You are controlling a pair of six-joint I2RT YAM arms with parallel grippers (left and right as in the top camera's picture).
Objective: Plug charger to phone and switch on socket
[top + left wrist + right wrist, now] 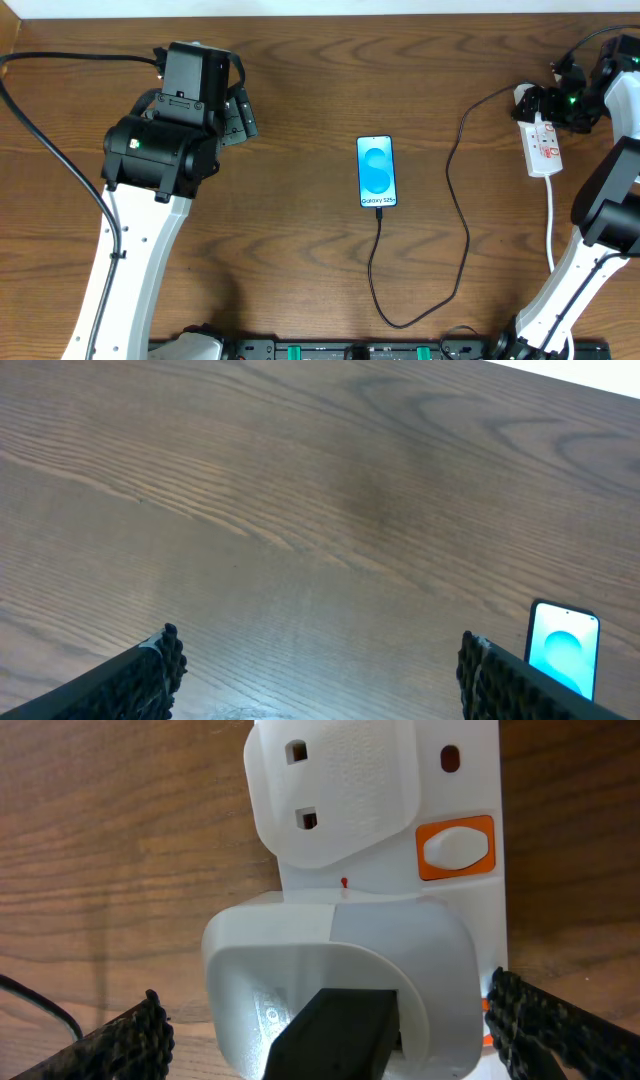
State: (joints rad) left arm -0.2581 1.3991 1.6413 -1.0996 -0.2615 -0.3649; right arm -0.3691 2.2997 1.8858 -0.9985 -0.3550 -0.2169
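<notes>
Right up against the right wrist cam is the charger's black plug head [330,1040], seated in a white adapter on the socket [470,780]. The right gripper [325,990] straddles it, fingers wide apart and holding nothing, probably lining up for a switch [455,848]. Cable looks plugged into the phone [376,172] mid-table already. The adapter bulk crowds the switch side, which could be awkward. The left gripper [320,640] hangs spread and empty over bare table [300,480], well apart.
</notes>
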